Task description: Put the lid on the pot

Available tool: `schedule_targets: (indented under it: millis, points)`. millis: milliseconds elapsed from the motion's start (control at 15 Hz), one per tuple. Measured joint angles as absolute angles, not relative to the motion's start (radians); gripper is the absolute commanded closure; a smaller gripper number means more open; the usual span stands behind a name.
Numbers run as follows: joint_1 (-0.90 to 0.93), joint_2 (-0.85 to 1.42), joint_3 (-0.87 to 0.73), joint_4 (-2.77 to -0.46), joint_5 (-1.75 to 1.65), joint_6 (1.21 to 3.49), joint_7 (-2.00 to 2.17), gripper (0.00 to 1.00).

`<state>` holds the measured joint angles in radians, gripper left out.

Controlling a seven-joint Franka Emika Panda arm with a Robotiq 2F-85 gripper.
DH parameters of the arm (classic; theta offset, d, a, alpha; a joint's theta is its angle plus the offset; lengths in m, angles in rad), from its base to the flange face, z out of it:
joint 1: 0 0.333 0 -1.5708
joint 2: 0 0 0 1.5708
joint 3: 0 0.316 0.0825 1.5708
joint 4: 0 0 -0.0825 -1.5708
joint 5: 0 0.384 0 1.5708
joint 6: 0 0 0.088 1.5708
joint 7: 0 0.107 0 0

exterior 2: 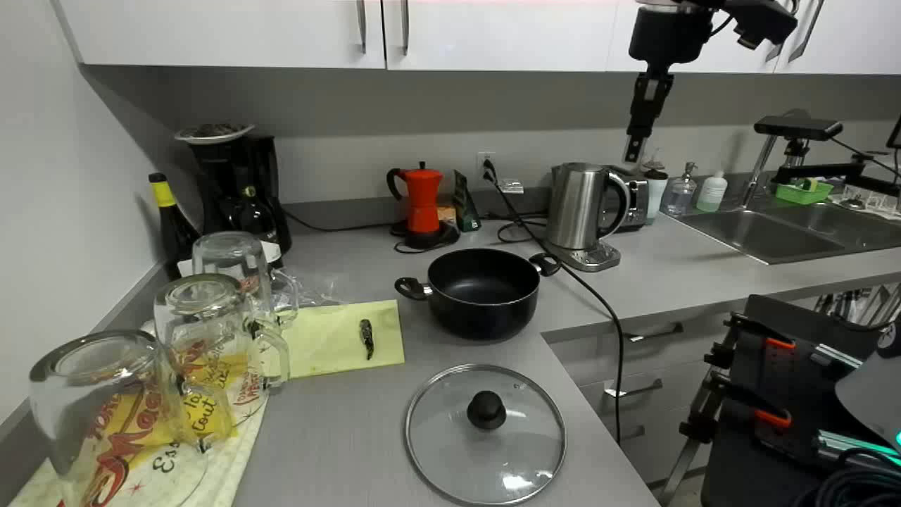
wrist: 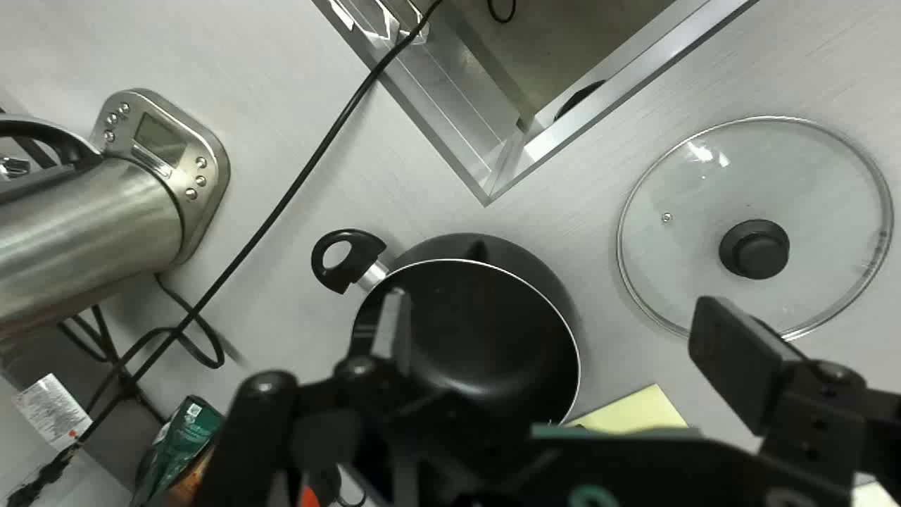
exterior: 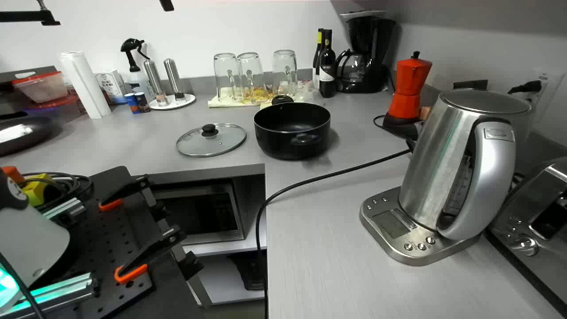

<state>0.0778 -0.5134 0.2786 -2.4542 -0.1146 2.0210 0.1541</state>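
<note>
Gripper (wrist: 552,310) is spread wide, empty. Glass lid (wrist: 746,210) is set below it, off to one side, near black pot (wrist: 486,324); lid knob (wrist: 755,250) should be centred between fingers (wrist: 735,359), then pinched squarely.

In the wrist view, white glare spots the glass lid (wrist: 755,232) and the fingers (wrist: 735,362) look blurred.

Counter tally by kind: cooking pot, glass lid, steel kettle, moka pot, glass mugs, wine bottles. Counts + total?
Cooking pot: 1
Glass lid: 1
Steel kettle: 1
Moka pot: 1
Glass mugs: 3
Wine bottles: 2
Total: 9
</note>
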Motion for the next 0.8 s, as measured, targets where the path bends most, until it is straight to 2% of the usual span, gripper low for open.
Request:
schedule_targets:
  millis: [800]
  points:
    - [0.093, -0.505, 0.269, -2.453, -0.117, 2.021, 0.152, 0.00]
